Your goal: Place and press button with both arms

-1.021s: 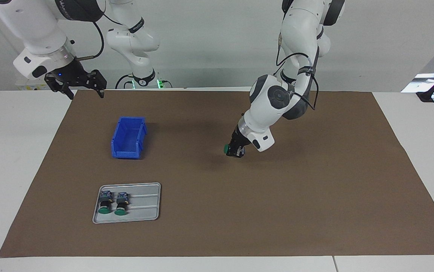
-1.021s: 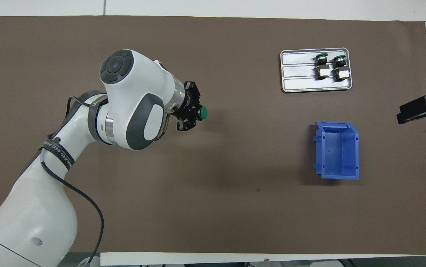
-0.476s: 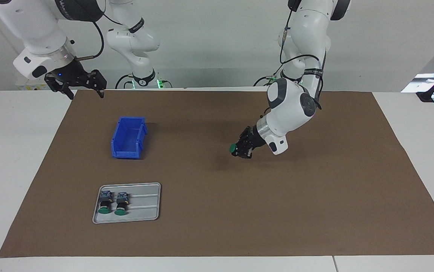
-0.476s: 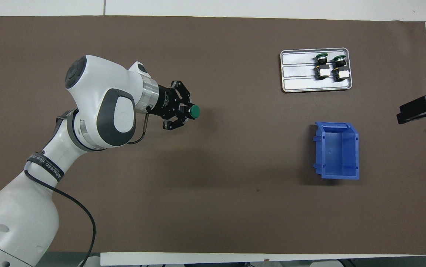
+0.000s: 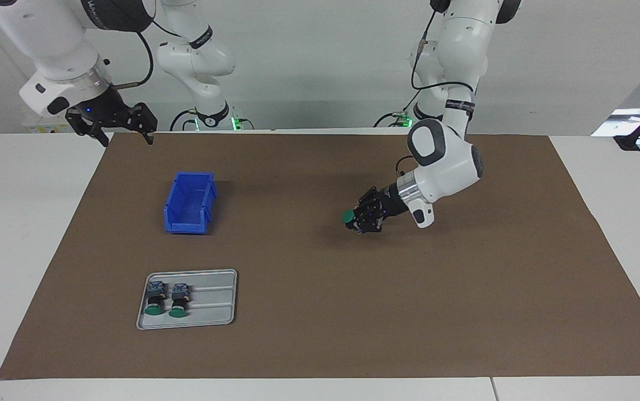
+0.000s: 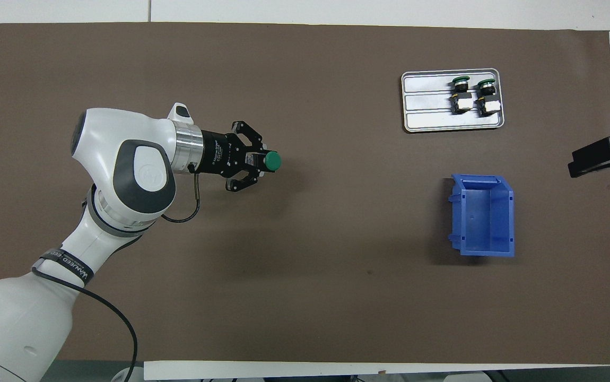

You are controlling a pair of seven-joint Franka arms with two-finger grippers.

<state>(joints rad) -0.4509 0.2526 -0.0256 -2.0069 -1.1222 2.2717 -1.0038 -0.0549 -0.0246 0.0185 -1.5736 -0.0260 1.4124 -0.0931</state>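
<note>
Button [image 5: 348,217] in left claw [image 5: 360,219] now tipping upright, wrist swung outward

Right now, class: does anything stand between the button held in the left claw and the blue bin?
Nothing visible does. The left claw holds the green-capped button above bare brown mat. Only open mat lies between it and the blue bin. The tray lies farther from the robots, off that line. The right claw waits, open.
</note>
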